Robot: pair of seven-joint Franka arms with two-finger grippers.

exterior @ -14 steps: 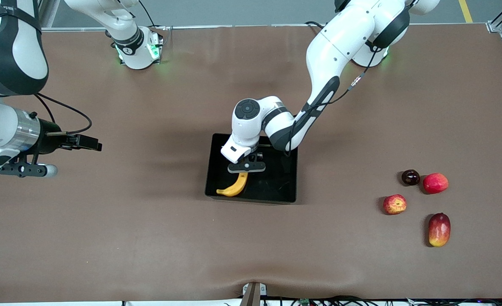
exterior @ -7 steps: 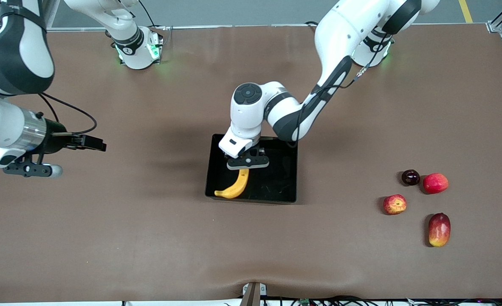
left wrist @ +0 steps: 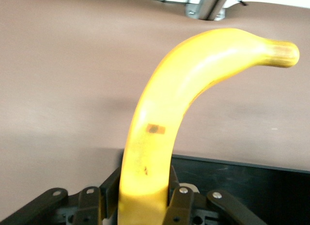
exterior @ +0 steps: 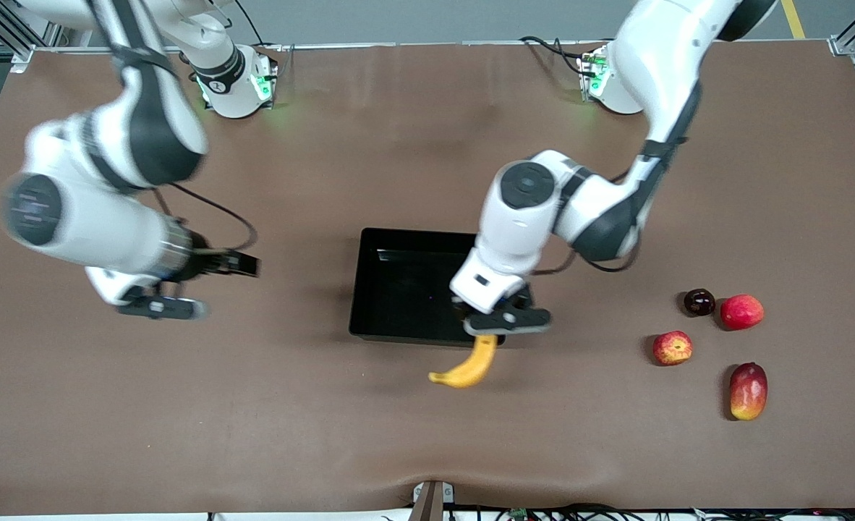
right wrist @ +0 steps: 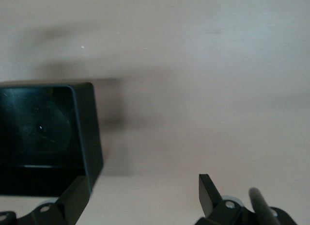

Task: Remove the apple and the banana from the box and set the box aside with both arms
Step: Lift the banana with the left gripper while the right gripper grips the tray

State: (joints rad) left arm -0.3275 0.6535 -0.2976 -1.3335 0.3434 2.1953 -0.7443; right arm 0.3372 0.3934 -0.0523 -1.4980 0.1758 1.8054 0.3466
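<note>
Brown tabletop (exterior: 254, 420): a plain mat covers it from the front camera's edge to the arm bases.
Mango (exterior: 748, 391): the oblong red-yellow fruit lies nearest the front camera, toward the left arm's end.
Banana (exterior: 467, 367): yellow and curved, held in the air over the tabletop just past the box's near wall, its free tip pointing toward the right arm's end; in the left wrist view (left wrist: 160, 133) it arches up out of the pincer.
Apple (exterior: 672, 348): red with yellowish streaks, on the tabletop a little farther than the mango, well apart from the box.
Left pincer (exterior: 491, 334): clenched on the banana's end, over the box's near corner toward the left arm's end; both black fingers (left wrist: 180, 205) press the peel.
Right pincer (exterior: 156, 307): spread apart and holding nothing, hanging over bare tabletop toward the right arm's end, apart from the box; its fingers (right wrist: 209, 190) show with the box's corner (right wrist: 87, 133) in the right wrist view.
Pinkish-red fruit (exterior: 741, 312): round, farther than the apple, just beside a dark round fruit (exterior: 699, 302).
Box (exterior: 369, 289): glossy black tray at mid-tabletop, nothing lying inside.
</note>
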